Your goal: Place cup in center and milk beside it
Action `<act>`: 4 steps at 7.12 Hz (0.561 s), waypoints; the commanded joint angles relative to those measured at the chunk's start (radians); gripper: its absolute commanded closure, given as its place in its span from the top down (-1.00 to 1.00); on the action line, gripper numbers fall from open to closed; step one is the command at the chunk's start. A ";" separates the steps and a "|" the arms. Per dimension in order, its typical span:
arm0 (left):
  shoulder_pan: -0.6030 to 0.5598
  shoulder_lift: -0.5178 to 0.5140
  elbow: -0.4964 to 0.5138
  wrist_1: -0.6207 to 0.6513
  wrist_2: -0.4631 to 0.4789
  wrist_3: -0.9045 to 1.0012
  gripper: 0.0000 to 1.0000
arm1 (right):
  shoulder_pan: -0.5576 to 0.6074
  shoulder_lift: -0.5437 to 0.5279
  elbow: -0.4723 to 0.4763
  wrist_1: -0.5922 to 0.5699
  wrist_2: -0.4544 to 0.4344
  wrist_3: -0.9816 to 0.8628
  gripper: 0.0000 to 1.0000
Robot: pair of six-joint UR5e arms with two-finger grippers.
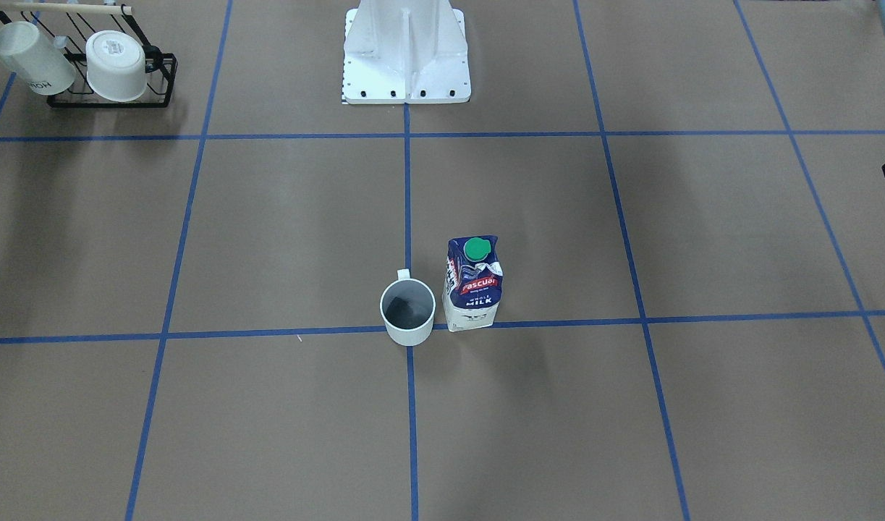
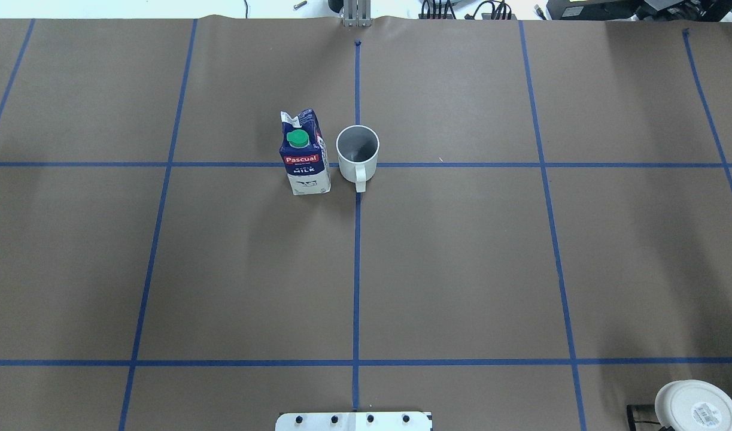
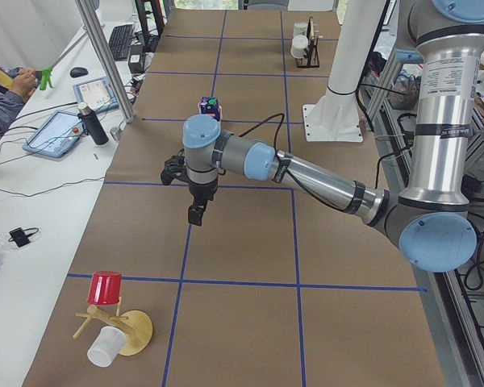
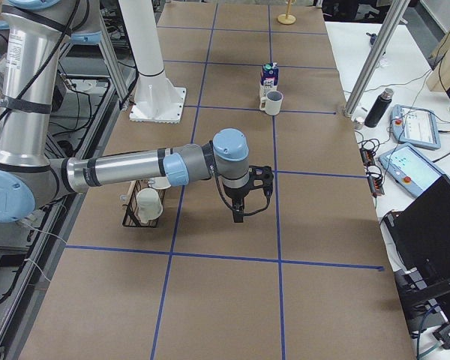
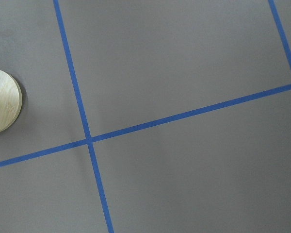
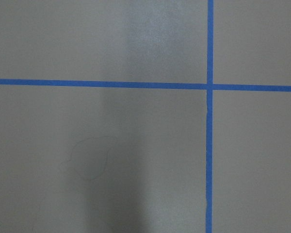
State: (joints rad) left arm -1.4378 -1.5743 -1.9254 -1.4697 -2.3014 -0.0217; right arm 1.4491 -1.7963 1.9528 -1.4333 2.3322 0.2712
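The cup is a small white mug with a dark grey inside. It stands upright on the crossing of blue tape lines at the table's middle, and shows in the overhead view. The milk, a dark-blue and white carton with a green cap, stands upright close beside it, on the robot's left side. My left gripper hangs over bare table far from both. My right gripper hangs near the mug rack. Only side views show them, and both are wide open. Neither wrist view shows fingers.
A black wire rack with two other white mugs stands at the robot's right, near the base. A wooden stand with a red cup and a white cup is at the table's left end; its round base shows in the left wrist view.
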 commanded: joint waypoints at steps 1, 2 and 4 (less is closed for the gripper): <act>0.000 0.023 -0.013 -0.004 -0.004 -0.007 0.97 | 0.004 -0.008 0.011 0.002 0.006 0.000 1.00; 0.000 0.025 -0.017 0.000 -0.059 -0.010 0.97 | 0.001 0.008 0.002 -0.012 0.006 0.000 1.00; 0.005 0.016 0.008 0.002 -0.087 -0.012 0.97 | -0.013 0.032 0.009 -0.042 0.006 -0.001 1.00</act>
State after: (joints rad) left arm -1.4341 -1.5527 -1.9264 -1.4696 -2.3714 -0.0320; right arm 1.4474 -1.7762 1.9588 -1.4520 2.3377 0.2712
